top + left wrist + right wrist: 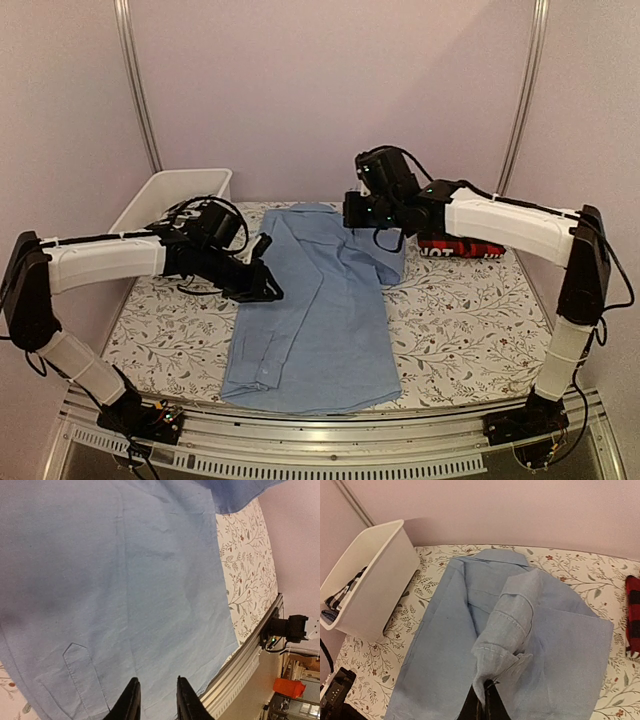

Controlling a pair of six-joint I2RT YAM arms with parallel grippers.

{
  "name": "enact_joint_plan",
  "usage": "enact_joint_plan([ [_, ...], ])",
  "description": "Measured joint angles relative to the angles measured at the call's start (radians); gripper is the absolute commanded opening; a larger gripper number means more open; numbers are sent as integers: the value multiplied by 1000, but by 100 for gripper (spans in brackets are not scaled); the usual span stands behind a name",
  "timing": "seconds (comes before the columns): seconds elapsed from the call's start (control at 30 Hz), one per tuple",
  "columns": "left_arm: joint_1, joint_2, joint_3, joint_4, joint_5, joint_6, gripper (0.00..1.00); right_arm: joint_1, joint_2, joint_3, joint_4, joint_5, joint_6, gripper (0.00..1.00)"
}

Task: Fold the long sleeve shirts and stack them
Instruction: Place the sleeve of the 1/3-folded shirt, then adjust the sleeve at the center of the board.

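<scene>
The walls (330, 80) are a soft pale pink, plain all over. Two thin silver poles (137, 80) stand up against them, one off to the left of the left fingers (131, 702) and one (527, 80) off to the right of the right fingers (496, 707). The bench (470, 310) wears a white cloth with little leafy vines and tiny red flowers. A white bin (150, 200) sits at the back, off to the left of the left fingers. A shiny metal rail (330, 440) runs along the near edge. The light is soft and even.
</scene>
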Motion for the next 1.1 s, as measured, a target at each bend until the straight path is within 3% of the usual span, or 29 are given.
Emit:
enact_joint_plan([
  [0.1,50,-29,-40,14,-1,-20,27,101,233,201,-23,-19,-64,12],
  [0.2,80,-50,-86,27,-3,-37,28,169,400,314,-39,-68,-102,37],
  [0.27,99,-63,-117,33,-2,-49,29,198,468,331,-51,-108,-116,50],
  [0.37,115,-66,-143,41,-2,-60,30,226,504,315,-71,-164,-120,61],
  [0.5,117,-66,-157,64,-1,-74,33,206,479,266,-48,-220,-117,60],
  [0.8,118,-66,-161,105,-2,-93,33,84,436,145,37,-412,-2,49],
  [1.1,123,-66,-175,108,-2,-93,34,66,485,126,98,-513,107,46],
])
